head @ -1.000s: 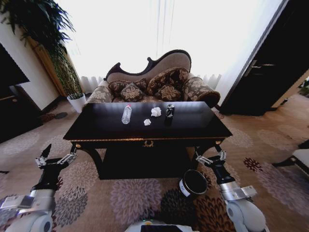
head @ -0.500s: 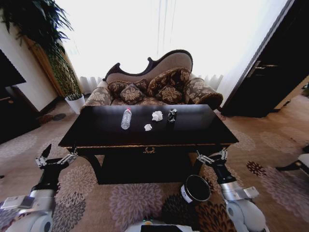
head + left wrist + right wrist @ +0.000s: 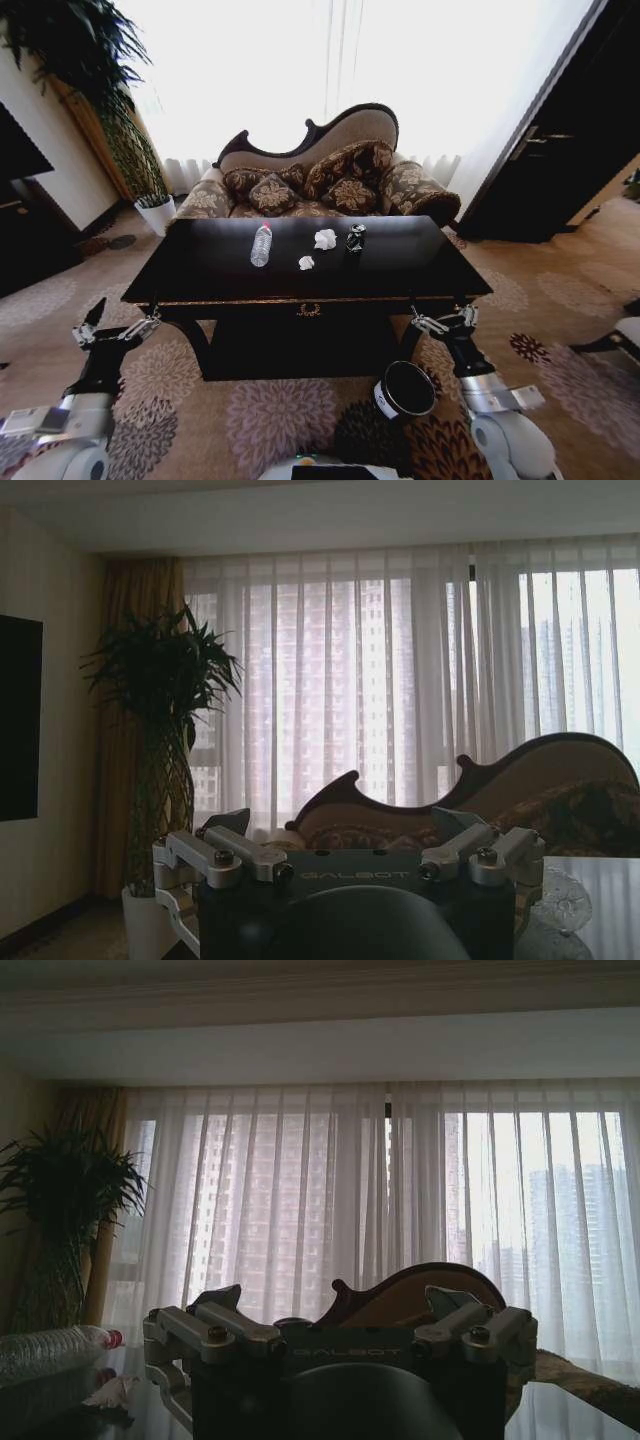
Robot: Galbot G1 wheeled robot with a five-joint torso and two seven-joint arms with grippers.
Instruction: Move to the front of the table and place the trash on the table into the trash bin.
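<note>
A robot faces a glossy black counter (image 3: 200, 275) with gold trim, seen from its head camera.

At far left, a tall leafy plant (image 3: 75, 45) stands in a white pot (image 3: 158, 212) on the patterned carpet. Low at the left, the left tool (image 3: 112, 329) hangs in the air beside the counter's front left corner, its two fingers spread apart and gripping nothing.

Four pieces of trash lie on the counter, toward its middle. From left to right there is one clear plastic bottle (image 3: 261, 245) with a red cap lying lengthwise, one small white paper wad (image 3: 306, 263) closer to the front, one larger white paper wad (image 3: 325, 238) farther back, and one small dark can (image 3: 355, 238) just beside the larger wad. None of the four touch each other.

Behind the counter stands one patterned sofa (image 3: 330, 170) with a curved dark frame and several cushions, in front of bright sheer curtains (image 3: 330, 60).

At the right, one round black trash bin (image 3: 404, 389) with a white label sits on the carpet below the counter's front right corner. Just above it, the right tool (image 3: 448, 322) hangs near that corner, fingers spread and gripping nothing.
</note>
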